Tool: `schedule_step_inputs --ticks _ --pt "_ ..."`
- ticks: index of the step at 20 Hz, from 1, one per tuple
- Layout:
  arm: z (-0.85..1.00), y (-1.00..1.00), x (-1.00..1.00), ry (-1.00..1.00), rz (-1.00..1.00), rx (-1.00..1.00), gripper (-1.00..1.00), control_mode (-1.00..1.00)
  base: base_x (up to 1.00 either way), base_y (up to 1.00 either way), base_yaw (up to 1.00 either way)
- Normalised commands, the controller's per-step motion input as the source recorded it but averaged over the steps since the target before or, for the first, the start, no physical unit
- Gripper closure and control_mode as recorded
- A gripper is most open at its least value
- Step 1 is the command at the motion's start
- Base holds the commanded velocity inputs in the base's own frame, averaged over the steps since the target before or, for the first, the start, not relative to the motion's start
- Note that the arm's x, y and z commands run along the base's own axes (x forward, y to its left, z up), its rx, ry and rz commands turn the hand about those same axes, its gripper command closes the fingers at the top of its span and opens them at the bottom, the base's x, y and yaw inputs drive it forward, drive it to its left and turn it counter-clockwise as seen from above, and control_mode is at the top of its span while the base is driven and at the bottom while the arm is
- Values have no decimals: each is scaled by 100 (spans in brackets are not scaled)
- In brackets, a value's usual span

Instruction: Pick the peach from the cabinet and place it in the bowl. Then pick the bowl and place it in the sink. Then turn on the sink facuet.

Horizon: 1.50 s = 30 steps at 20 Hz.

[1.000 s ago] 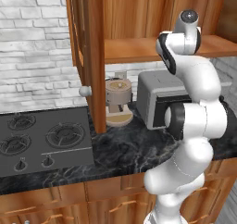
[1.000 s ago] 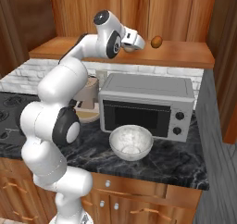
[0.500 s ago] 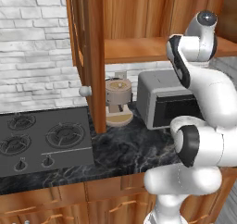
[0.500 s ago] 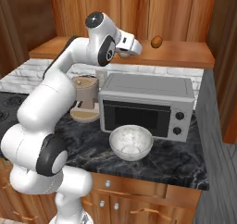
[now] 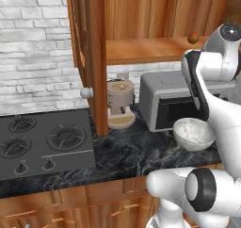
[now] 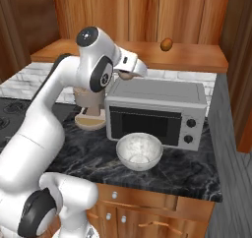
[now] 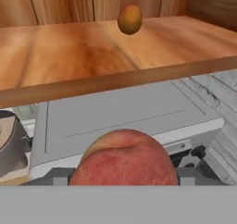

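Observation:
A reddish-orange peach [image 7: 124,160] sits between the fingers of my gripper [image 7: 124,174], which is shut on it; the fruit hides the fingertips. In the right base view the gripper [image 6: 127,75] holds the peach [image 6: 127,76] just above the microwave's top, below and in front of the cabinet shelf [image 6: 197,60]. The whitish speckled bowl [image 6: 139,151] stands empty on the counter in front of the microwave, lower than the gripper; the left base view has the bowl [image 5: 194,134] at the right. Sink and faucet are out of view.
A second orange-tan oval fruit [image 7: 130,18] stays on the shelf [image 7: 69,47]. The grey microwave [image 6: 157,109] lies under the gripper. A coffee machine [image 5: 120,104] stands beside it. The open cabinet door [image 5: 89,48] hangs over the counter, with the stove [image 5: 42,142] to its left.
The gripper has drawn back from the shelf and dropped toward the microwave top with the peach in it. The fruit on the shelf has not moved.

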Motion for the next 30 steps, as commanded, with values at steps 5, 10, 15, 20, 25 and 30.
schedule_step_inputs --ticks 5,10,15,20,25,30 --pt "-90 0 -85 19 2 -6 100 -100 0 0 0" --pt "-100 0 -24 19 11 -5 100 -100 0 0 0" --pt "-100 0 3 20 16 -1 100 -100 0 0 0" --pt "-93 -1 24 13 15 -3 100 -100 0 0 0" --pt "-77 -18 15 5 9 0 100 -100 0 0 0" --pt "-50 -38 1 0 3 0 100 -100 0 0 0"
